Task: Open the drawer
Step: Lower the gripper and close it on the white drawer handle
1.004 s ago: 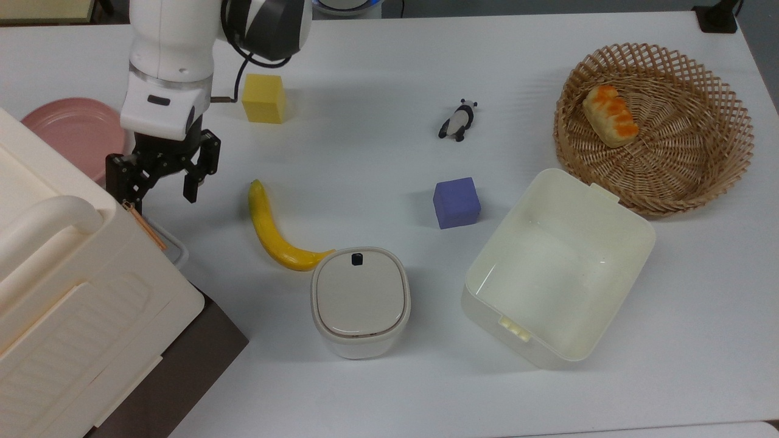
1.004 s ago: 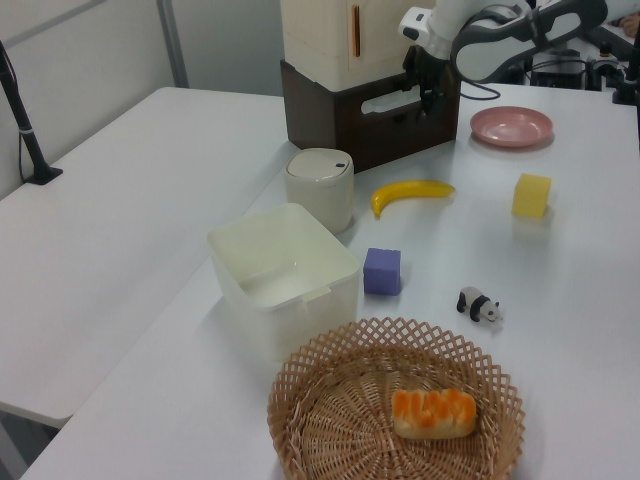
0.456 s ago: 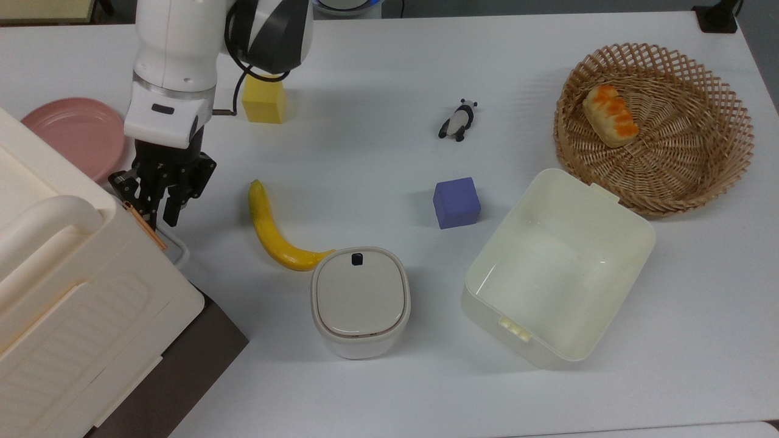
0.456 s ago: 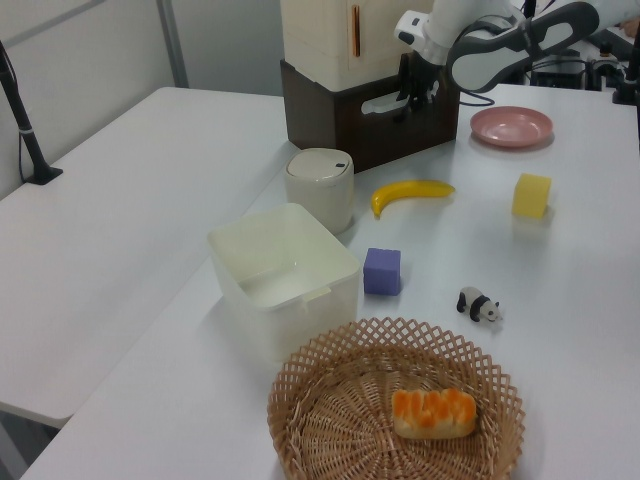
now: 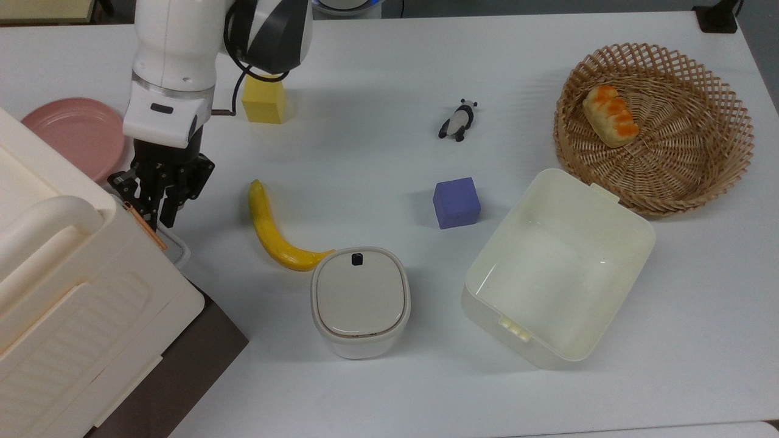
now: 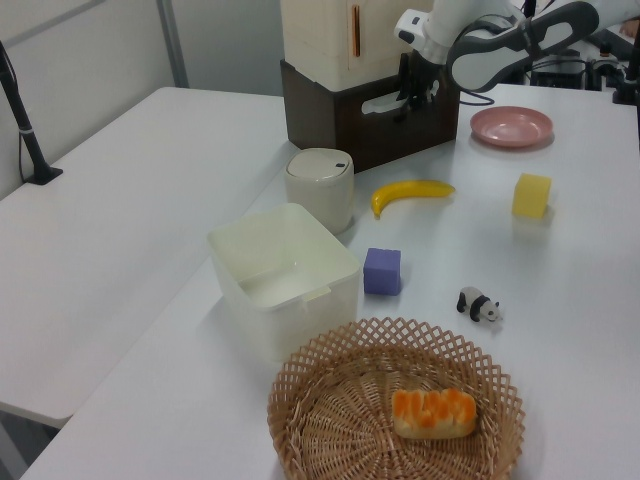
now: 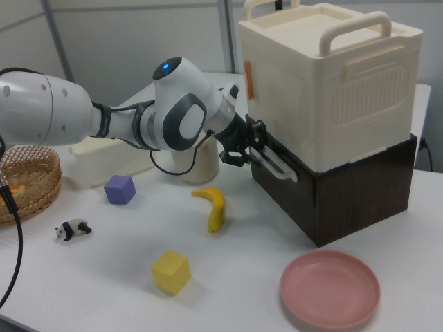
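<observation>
The drawer [image 7: 287, 197] shows its dark brown front panel under a big cream lidded box [image 7: 325, 76], flush with its cabinet. Its white loop handle [image 5: 176, 249] juts from the panel, also seen as the handle [image 7: 278, 164] in the right view. My gripper [image 5: 159, 214] hangs at the handle's far end in the top view, shut on it. In the left view the gripper [image 6: 410, 95] sits against the brown front [image 6: 370, 135]. In the right view the gripper [image 7: 255, 149] meets the handle's upper end.
A banana [image 5: 271, 231] lies just right of the handle in the top view, with a lidded cream canister [image 5: 360, 301] beside it. Further right are a blue cube [image 5: 456, 202], an open cream bin [image 5: 557, 267], a toy panda [image 5: 457, 120] and a wicker basket [image 5: 654, 128]. A yellow cube [image 5: 263, 100] and pink plate [image 5: 76, 134] lie on either side of the arm.
The fingers stood open at the handle a second ago; they have since shut on it. Since half a second ago almost nothing has moved, and the drawer front has not shifted.
</observation>
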Robot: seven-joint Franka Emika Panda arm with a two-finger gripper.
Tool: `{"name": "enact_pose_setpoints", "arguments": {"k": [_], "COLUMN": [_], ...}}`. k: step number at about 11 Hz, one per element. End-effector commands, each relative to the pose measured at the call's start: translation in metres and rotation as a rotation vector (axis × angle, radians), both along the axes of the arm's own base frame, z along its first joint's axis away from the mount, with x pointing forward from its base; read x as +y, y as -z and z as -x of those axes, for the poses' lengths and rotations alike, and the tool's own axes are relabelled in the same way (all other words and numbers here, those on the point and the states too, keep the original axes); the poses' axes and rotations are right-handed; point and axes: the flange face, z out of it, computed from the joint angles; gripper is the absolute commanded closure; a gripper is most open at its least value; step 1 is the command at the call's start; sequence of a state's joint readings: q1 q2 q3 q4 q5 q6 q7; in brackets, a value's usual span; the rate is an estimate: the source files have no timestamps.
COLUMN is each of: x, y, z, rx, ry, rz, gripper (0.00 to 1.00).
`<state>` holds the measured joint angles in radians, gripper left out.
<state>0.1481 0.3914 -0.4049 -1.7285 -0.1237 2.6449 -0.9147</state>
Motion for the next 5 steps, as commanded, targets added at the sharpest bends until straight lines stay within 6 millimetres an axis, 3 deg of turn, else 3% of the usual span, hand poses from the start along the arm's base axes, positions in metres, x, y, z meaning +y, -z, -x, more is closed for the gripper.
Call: {"name": "enact_pose_setpoints", "arguments": {"k": [1, 5], "x": [0.01, 0.031], "y": [-0.001, 0.001], "z": [0.012, 0.039], "rx": [0.012, 0.057], "ry": [0.01, -0.012], "rz": [-0.017, -0.06], "gripper": [0.88, 0.95]}}
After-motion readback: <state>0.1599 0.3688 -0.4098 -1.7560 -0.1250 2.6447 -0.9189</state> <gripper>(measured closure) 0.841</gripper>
